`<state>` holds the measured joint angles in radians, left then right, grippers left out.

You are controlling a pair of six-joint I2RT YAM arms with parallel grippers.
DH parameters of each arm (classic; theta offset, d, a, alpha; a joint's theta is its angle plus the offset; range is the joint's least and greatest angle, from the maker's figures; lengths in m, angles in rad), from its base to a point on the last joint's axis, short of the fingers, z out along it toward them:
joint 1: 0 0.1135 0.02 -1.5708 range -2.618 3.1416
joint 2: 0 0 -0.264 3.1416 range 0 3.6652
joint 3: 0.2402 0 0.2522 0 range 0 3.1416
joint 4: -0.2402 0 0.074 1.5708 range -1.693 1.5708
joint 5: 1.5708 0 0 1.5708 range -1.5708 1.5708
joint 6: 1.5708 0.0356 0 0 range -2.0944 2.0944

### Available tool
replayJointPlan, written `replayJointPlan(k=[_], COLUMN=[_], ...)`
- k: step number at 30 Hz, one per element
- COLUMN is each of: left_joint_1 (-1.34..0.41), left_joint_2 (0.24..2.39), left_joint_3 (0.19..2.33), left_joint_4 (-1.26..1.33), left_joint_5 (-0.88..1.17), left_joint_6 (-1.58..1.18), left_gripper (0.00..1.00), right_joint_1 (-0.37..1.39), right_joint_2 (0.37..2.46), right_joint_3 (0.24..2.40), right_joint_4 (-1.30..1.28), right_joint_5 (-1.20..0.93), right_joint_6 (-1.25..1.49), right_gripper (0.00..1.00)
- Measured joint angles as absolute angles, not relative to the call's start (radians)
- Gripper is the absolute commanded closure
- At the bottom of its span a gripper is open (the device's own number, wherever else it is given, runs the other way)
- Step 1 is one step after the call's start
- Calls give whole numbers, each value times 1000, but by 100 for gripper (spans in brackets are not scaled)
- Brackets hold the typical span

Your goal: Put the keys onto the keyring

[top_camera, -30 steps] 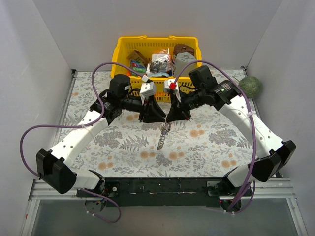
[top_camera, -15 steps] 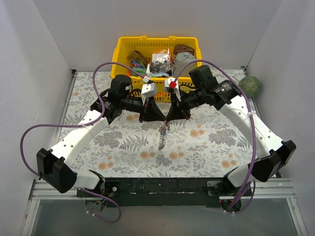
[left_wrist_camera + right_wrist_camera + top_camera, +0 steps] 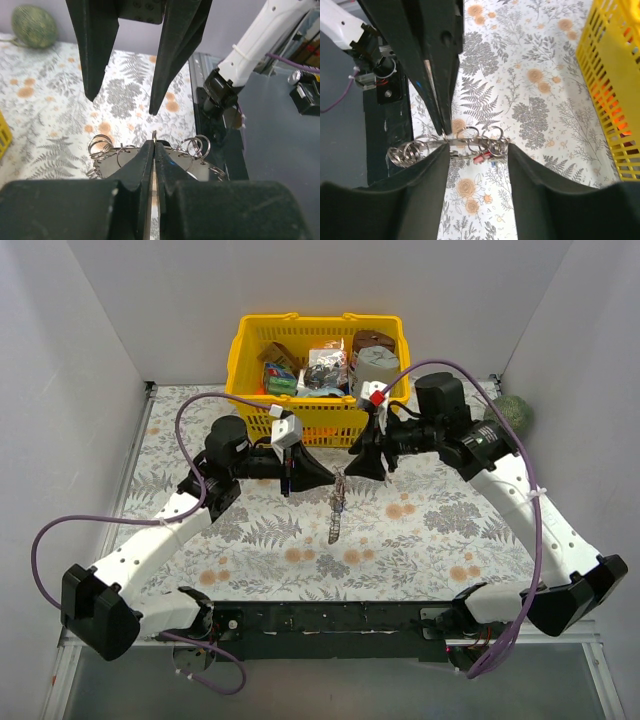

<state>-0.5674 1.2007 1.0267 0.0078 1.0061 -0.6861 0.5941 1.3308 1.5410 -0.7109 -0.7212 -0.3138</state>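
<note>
The keyring point(image 3: 337, 508) hangs edge-on above the middle of the table, a flat toothed metal disc point(image 3: 200, 169) with several small split rings along its rim. My left gripper point(image 3: 333, 480) is shut on its top edge point(image 3: 154, 145). My right gripper point(image 3: 351, 468) stands open just to the right of it. In the right wrist view the keyring point(image 3: 465, 145) lies across the open right gripper point(image 3: 478, 148), untouched by either pad. A small red-headed key point(image 3: 480, 158) dangles under it, with a blue bit beside it. The left fingers point(image 3: 437, 75) come down from above.
A yellow basket point(image 3: 318, 375) full of odds and ends stands at the back, close behind both grippers, and also shows in the right wrist view point(image 3: 615, 100). A green ball point(image 3: 510, 415) sits at the right wall. The floral cloth point(image 3: 420, 530) covers the table.
My right gripper has opened, let go of the keyring and drawn back to the right. My left gripper has shut on the keyring, which now hangs from it alone.
</note>
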Motion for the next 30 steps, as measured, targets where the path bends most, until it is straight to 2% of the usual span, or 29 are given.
replayJointPlan(k=[12, 20, 23, 24, 26, 27, 30], left_joint_1=[-567, -567, -567, -567, -567, -567, -567], left_joint_2=[1104, 1100, 1100, 1100, 1100, 1100, 1100], left_joint_3=[889, 842, 842, 842, 842, 842, 842], left_joint_4=[448, 610, 647, 654, 663, 664, 667], left_joint_5=[902, 896, 897, 897, 897, 897, 897], left_joint_6=[-887, -977, -998, -1003, -1008, -1010, -1011], left_gripper=[100, 100, 100, 100, 100, 100, 100], right_joint_1=[556, 556, 556, 556, 556, 556, 556], right_joint_2=[1253, 1214, 1206, 1204, 1203, 1203, 1203], right_joint_3=[1398, 1357, 1355, 1353, 1350, 1349, 1345], right_joint_4=[-520, -401, -374, -363, -355, -354, -347], right_joint_5=[-852, -926, -937, -943, -949, -950, -953], right_joint_6=[-216, -149, -135, -131, -128, -126, -121], right_gripper=[38, 41, 45, 52, 57, 66, 79])
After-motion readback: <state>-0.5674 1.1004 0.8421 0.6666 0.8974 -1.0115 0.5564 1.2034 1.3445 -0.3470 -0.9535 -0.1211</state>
